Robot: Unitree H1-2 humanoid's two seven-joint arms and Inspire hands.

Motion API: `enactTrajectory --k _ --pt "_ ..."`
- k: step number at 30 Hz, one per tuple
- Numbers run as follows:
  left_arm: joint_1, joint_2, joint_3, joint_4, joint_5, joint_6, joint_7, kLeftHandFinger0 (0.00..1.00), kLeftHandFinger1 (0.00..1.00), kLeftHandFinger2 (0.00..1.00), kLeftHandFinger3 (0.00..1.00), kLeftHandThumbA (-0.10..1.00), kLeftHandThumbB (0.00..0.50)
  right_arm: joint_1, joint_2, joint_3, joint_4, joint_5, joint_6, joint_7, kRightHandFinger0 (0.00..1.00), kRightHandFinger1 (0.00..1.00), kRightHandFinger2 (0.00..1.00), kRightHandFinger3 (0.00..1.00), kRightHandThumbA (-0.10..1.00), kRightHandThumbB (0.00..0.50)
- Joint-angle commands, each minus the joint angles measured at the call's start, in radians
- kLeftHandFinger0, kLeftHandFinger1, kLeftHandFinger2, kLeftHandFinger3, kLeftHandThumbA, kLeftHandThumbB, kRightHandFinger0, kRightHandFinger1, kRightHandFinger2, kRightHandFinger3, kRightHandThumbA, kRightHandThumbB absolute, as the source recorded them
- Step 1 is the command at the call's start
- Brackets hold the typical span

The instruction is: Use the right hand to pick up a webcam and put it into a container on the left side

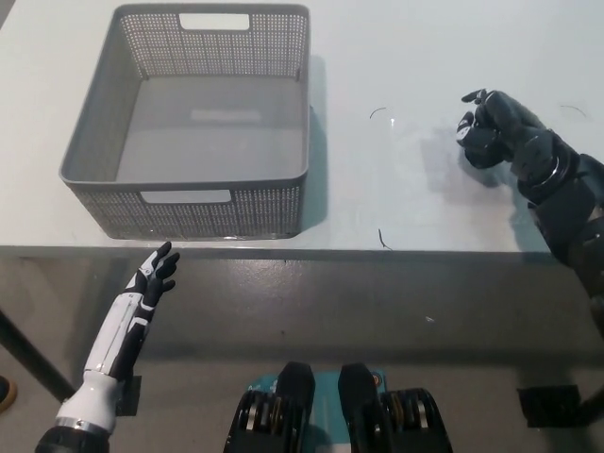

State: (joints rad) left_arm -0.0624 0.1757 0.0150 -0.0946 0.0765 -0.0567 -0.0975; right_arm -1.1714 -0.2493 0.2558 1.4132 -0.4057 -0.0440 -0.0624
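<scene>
There is one grey basket point(94, 160), one white table point(415, 57), and two robot hands. I cannot make out a webcam as a separate thing: nothing on the bare table surface looks like one.

The right hand point(491, 132) is at the right part of the table, well apart from the basket. Its black arm comes in from the right edge and slants up and to the left. The hand is bunched into one compact dark shape, with its back turned to the right and up. A soft shadow lies on the table just to the left of it and below it. If the webcam is there, it is black against the black hand, so I cannot tell whether the hand holds it, nor which way it points or how its long axis runs.

The left hand point(156, 278) rests in front of the table, below its front edge, under the basket's near wall, a little left of its middle. It holds nothing, and its fingers point(166, 257) are apart and point up toward the table edge. The white forearm runs down to the lower left.

The basket stands on the left part of the table, and I see nothing in it. It has one handle slot in the far wall and one in the near wall.
</scene>
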Motion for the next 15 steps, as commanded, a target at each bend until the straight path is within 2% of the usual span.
enactTrajectory --k 1,4,6,7,8,9,11,12,13,14,15 --pt "-0.018 0.022 0.014 -0.012 -0.012 -0.003 -0.002 1.0 1.0 1.0 1.0 1.0 0.0 -0.111 -0.025 -0.047 -0.029 0.061 -0.069 -0.072 0.0 0.47 0.85 0.81 -0.1 0.166" --pt "-0.017 0.025 0.017 -0.01 -0.016 -0.004 -0.003 1.0 1.0 1.0 1.0 1.0 0.005 -0.144 -0.028 -0.095 -0.048 0.09 -0.115 -0.099 0.0 0.41 0.79 0.75 -0.1 0.155" --pt "-0.017 0.025 0.018 -0.008 -0.021 -0.006 -0.005 1.0 1.0 1.0 1.0 1.0 0.0 -0.167 -0.032 -0.116 -0.058 0.101 -0.12 -0.107 0.0 0.36 0.77 0.78 -0.1 0.146" --pt "-0.017 0.025 0.018 -0.008 -0.02 -0.007 -0.005 1.0 1.0 1.0 1.0 1.0 0.0 -0.175 -0.032 -0.121 -0.061 0.101 -0.115 -0.113 0.0 0.34 0.71 0.75 -0.1 0.089" --pt "-0.014 0.027 0.019 -0.013 -0.02 -0.001 -0.004 1.0 1.0 1.0 1.0 1.0 0.0 -0.187 -0.032 -0.132 -0.071 0.108 -0.127 -0.11 0.02 0.4 0.75 0.8 -0.1 0.14" --pt "-0.013 0.027 0.019 -0.016 -0.02 0.002 -0.005 1.0 1.0 1.0 1.0 1.0 0.0 -0.202 -0.033 -0.138 -0.081 0.111 -0.128 -0.112 0.0 0.4 0.78 0.81 -0.1 0.138" --pt "-0.011 0.03 0.018 -0.017 -0.018 0.001 -0.004 1.0 1.0 1.0 1.0 1.0 0.0 -0.215 -0.031 -0.145 -0.091 0.111 -0.118 -0.118 0.01 0.4 0.76 0.83 -0.09 0.126" --pt "-0.01 0.032 0.018 -0.017 -0.021 -0.002 -0.006 1.0 1.0 1.0 1.0 1.0 0.0 -0.232 -0.03 -0.152 -0.106 0.115 -0.115 -0.118 0.01 0.41 0.77 0.84 -0.1 0.138" --pt "-0.009 0.031 0.016 -0.016 -0.018 -0.004 -0.005 1.0 1.0 1.0 1.0 1.0 0.0 -0.236 -0.029 -0.154 -0.117 0.112 -0.117 -0.124 0.0 0.4 0.76 0.82 -0.1 0.139" --pt "-0.007 0.032 0.016 -0.017 -0.02 -0.004 -0.006 1.0 1.0 1.0 1.0 1.0 0.0 -0.241 -0.028 -0.155 -0.125 0.114 -0.116 -0.123 0.0 0.38 0.74 0.76 -0.1 0.14" --pt "-0.006 0.033 0.016 -0.021 -0.018 0.0 -0.006 1.0 1.0 1.0 1.0 1.0 0.0 -0.252 -0.024 -0.162 -0.142 0.121 -0.108 -0.111 0.0 0.39 0.76 0.76 -0.1 0.139"
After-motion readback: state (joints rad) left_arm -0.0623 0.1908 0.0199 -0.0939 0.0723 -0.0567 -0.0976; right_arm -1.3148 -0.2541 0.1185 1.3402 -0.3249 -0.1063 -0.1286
